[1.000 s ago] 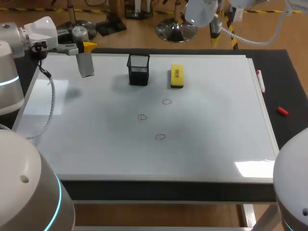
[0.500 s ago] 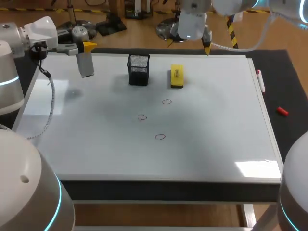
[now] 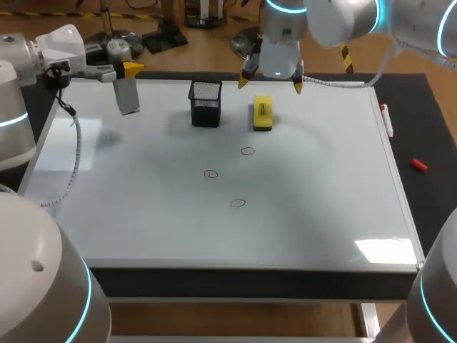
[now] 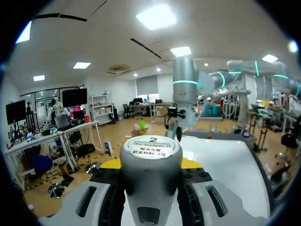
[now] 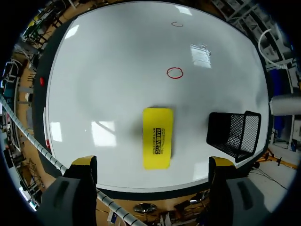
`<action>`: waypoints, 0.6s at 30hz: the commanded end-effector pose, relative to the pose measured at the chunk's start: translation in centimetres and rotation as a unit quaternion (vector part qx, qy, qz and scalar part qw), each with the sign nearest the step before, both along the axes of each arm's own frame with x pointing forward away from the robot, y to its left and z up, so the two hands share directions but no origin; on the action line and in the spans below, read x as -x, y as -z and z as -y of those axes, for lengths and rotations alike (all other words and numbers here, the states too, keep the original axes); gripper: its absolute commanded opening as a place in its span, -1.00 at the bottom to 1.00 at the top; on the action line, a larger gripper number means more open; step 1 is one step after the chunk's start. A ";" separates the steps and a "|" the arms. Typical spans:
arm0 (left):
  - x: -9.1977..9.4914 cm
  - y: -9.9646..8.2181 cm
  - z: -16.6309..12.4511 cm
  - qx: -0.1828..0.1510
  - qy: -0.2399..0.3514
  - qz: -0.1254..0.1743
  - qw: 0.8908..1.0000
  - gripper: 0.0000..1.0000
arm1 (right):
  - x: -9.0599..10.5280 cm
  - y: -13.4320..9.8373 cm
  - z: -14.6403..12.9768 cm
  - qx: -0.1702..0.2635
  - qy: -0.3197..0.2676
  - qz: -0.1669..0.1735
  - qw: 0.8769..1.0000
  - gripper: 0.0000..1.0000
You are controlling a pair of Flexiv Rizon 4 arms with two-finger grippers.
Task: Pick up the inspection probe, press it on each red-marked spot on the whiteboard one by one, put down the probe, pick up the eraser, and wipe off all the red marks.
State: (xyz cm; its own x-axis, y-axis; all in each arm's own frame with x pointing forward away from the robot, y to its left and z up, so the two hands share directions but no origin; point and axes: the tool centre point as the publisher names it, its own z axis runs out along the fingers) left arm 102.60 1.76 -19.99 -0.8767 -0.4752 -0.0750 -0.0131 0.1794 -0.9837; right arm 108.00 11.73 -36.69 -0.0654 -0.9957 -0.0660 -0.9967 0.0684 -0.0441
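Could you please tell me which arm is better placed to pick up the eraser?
Right. The right gripper hangs open above the eraser, while the left gripper is shut on the inspection probe near the whiteboard's far left corner.

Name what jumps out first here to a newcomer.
The right gripper hangs open over the yellow eraser near the far edge of the whiteboard. The left gripper holds the grey probe at the far left corner, and three red rings sit unwiped mid-board.
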 end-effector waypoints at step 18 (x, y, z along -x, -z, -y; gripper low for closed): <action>0.0 0.0 0.0 0.000 0.000 0.001 1.000 -1.00 | 1.6 3.6 -1.0 0.010 -0.018 -0.006 1.000 1.00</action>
State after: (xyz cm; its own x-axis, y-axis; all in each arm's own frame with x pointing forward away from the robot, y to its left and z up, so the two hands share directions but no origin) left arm 102.60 1.77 -19.99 -0.8767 -0.4752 -0.0749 -0.0133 0.1795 -0.9837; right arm 106.36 12.73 -40.16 -0.0320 -0.9982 -0.0501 -0.9989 0.0337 -0.0338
